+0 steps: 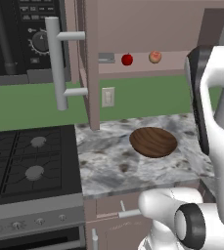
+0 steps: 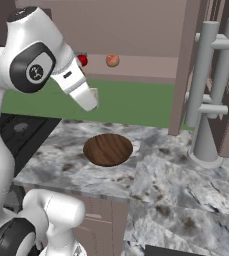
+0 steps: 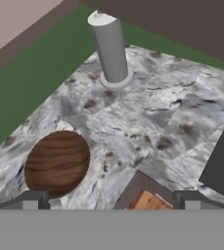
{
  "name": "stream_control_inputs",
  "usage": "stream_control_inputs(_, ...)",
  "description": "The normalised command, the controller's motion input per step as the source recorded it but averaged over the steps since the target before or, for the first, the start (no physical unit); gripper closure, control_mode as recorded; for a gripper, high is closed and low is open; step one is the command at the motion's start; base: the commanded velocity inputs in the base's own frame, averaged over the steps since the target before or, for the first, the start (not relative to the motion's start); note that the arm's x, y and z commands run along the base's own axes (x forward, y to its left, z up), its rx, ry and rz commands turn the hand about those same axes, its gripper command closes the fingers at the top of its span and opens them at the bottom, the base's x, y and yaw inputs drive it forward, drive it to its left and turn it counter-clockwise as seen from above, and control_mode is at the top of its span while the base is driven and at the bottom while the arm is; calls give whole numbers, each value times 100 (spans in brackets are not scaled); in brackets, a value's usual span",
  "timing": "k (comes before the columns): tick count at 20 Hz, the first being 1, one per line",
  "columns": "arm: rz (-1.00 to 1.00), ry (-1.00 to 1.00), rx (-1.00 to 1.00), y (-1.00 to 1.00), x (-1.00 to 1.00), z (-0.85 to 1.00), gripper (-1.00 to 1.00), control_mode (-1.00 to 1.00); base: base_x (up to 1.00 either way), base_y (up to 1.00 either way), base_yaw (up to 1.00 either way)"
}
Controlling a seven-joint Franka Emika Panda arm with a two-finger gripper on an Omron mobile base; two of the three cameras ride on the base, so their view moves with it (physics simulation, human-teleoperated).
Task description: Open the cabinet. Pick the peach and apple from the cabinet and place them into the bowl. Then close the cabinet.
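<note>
The cabinet stands open, its left door swung out edge-on with a grey bar handle, its right door swung out too. On the lower shelf sit the red apple and, right of it, the pale peach. The dark wooden bowl rests on the marble counter below, with nothing in it. My gripper hangs high over the counter, open, with nothing between its fingertips.
A grey upright cylinder stands on the counter right of the bowl. A black stove lies to the left, a microwave above it. My white arm rises in front of the cabinet.
</note>
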Motion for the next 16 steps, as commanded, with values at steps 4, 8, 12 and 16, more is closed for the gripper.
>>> stream_control_inputs(4, 6, -10, 0, 0, 4, 0, -100, -100, 0, 0, 0)
stream_control_inputs(8, 10, -10, 0, 1, 11, 0, -100, -100, 0, 0, 0)
stream_control_inputs(12, 6, -17, 0, 1, 4, 0, -100, -100, 0, 0, 0)
stream_control_inputs(16, 7, -31, 0, 1, 0, 0, -100, -100, 0, 0, 0)
